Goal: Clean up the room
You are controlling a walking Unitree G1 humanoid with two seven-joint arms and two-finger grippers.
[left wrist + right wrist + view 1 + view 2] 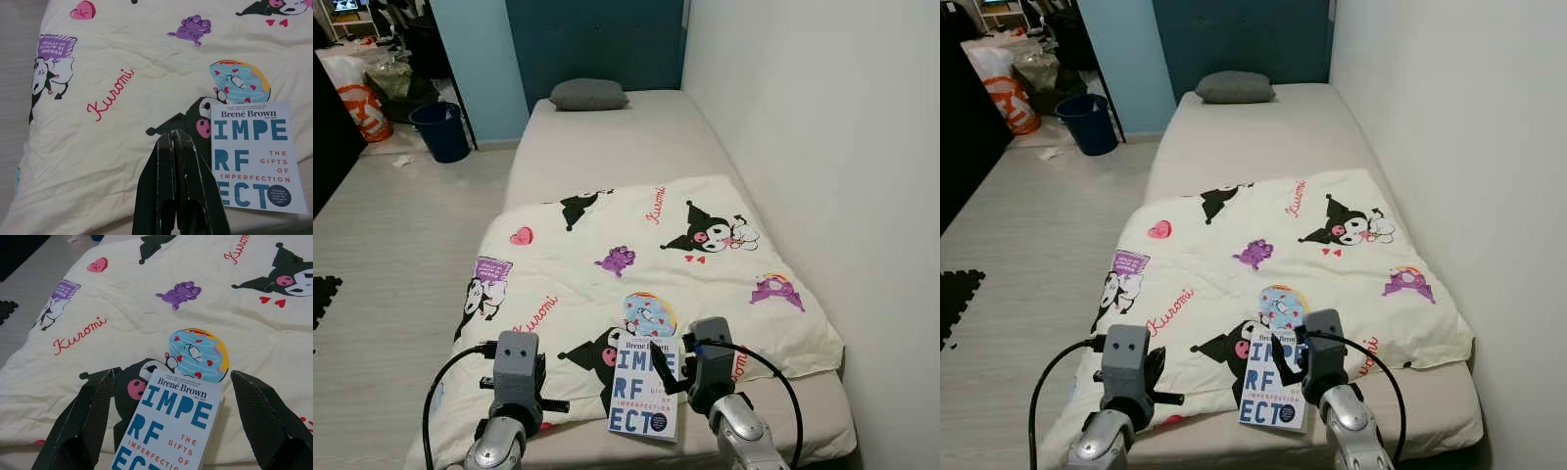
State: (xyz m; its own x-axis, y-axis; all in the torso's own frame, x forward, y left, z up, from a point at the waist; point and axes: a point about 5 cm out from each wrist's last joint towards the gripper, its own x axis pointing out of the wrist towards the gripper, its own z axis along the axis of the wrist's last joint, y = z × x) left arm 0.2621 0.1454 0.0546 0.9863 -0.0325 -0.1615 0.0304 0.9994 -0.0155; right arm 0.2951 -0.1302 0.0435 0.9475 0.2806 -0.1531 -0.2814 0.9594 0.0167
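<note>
Book [168,426] lies flat on the blanket [607,250] at the foot of the bed [626,127], between the spread fingers of your right tool [171,431]; lower it squarely, pinch both long edges, and keep the closed left tool [178,186] clear.

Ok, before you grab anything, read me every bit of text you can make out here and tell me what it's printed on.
"Brené Brown": top of the book cover.
"IMPERFECT": large blue letters, split over three lines, on the book.
"THE GIFTS OF IMPERFECTION": small red words on the book.
"Kuromi": red script, repeated on the blanket.
Purple sign on the blanket: "KUROMI IS ALWAYS IN STYLE!".
Dark round badge on the book: too small to read.
</note>
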